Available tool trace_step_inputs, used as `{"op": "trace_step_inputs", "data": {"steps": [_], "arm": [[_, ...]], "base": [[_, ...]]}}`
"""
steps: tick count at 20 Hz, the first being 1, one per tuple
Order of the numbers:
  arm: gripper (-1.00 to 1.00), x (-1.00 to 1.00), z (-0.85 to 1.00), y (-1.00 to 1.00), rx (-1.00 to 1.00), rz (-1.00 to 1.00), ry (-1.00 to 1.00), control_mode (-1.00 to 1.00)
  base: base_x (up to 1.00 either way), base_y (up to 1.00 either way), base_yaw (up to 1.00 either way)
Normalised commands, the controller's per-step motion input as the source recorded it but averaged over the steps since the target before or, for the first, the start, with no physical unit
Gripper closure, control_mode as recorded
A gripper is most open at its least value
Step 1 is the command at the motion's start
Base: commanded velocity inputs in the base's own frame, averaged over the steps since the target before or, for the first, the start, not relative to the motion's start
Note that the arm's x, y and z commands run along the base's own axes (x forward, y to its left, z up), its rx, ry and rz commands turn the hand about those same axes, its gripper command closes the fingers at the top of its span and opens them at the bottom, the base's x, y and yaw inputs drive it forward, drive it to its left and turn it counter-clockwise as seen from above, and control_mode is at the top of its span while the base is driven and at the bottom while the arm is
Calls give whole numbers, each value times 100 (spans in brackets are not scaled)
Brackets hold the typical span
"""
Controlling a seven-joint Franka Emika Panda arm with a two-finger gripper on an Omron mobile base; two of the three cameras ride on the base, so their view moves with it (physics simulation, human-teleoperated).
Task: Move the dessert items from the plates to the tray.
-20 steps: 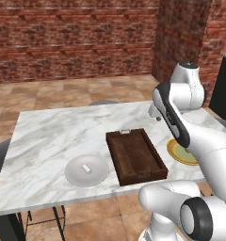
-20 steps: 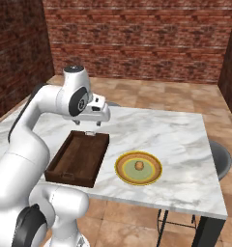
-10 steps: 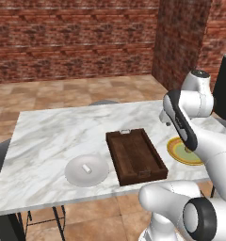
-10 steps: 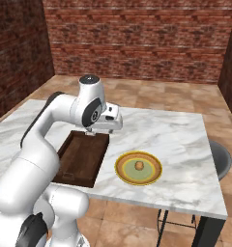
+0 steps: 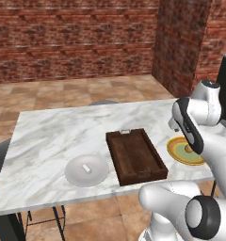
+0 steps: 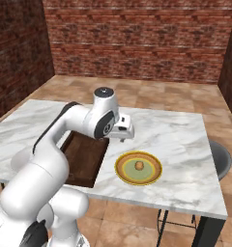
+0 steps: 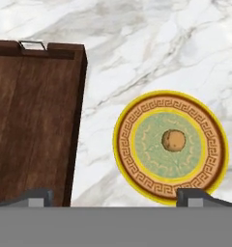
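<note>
Swung rightward since a second ago, off the tray and toward the yellow-rimmed plate. Jaws spread fully wide, holding nothing, touching nothing, poised above the desk. Orange-brown ball on that plate, just right of the jaws. Tray bare, left of them. White cylinder on the grey plate, farther left.

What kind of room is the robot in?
Probably a kitchen or dining corner. A marble-topped table holds a patterned plate, a grey plate and a wooden tray, with stools tucked under and brick walls and a tiled floor around it.
</note>
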Motion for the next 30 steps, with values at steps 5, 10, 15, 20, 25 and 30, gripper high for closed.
{"op": "trace_step_inputs", "data": {"steps": [5, 10, 15, 20, 25, 30], "arm": [[-100, 0, -35, -40, 0, 0, -1, -100], [-100, 0, -30, -37, 0, 0, 0, -100], [-100, 0, -26, -32, 0, 0, 0, -100], [-100, 0, -29, -27, 0, 0, 0, -100], [-100, 0, -29, -24, 0, 0, 0, -100], [-100, 0, -24, -18, 0, 0, 0, -100]], "base": [[0, 0, 0], [0, 0, 0], [0, 0, 0], [0, 0, 0], [0, 0, 0], [0, 0, 0]]}}
